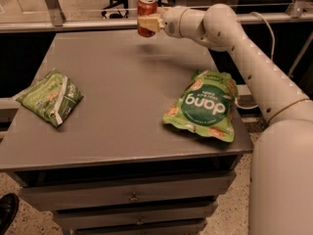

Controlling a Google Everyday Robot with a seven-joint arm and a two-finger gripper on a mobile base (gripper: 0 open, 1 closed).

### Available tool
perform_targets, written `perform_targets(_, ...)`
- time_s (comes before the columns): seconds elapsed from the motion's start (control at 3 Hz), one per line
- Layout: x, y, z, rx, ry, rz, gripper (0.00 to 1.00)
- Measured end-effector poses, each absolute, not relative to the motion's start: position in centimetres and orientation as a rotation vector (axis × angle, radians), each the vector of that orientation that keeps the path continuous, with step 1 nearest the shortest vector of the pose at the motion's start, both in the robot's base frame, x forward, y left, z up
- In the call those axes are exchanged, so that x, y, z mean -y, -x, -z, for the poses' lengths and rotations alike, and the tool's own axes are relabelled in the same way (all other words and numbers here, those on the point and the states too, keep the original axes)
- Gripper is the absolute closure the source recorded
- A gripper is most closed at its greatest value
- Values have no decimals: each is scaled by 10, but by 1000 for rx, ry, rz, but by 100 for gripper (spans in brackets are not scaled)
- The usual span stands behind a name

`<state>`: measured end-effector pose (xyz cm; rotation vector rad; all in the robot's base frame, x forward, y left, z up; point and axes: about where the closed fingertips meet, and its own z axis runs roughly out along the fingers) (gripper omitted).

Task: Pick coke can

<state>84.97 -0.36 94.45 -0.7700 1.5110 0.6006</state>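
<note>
The coke can [146,9], a small red can with a silver top, hangs upright in the air above the far edge of the grey table [117,106]. My gripper [148,22] reaches in from the right on the white arm and is shut on the can, its cream fingers [149,23] across the can's middle. The can's lower part shows below the fingers and is clear of the tabletop.
A green chip bag [50,97] lies at the table's left side. A larger green "dang" bag [205,106] lies at the right edge. A metal rail [73,26] runs behind the table. Drawers [132,197] sit under the tabletop. My white base fills the lower right.
</note>
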Motion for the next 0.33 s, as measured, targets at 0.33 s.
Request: perform_targets(0.33,24,-800,-984,-1460,881,-686,100)
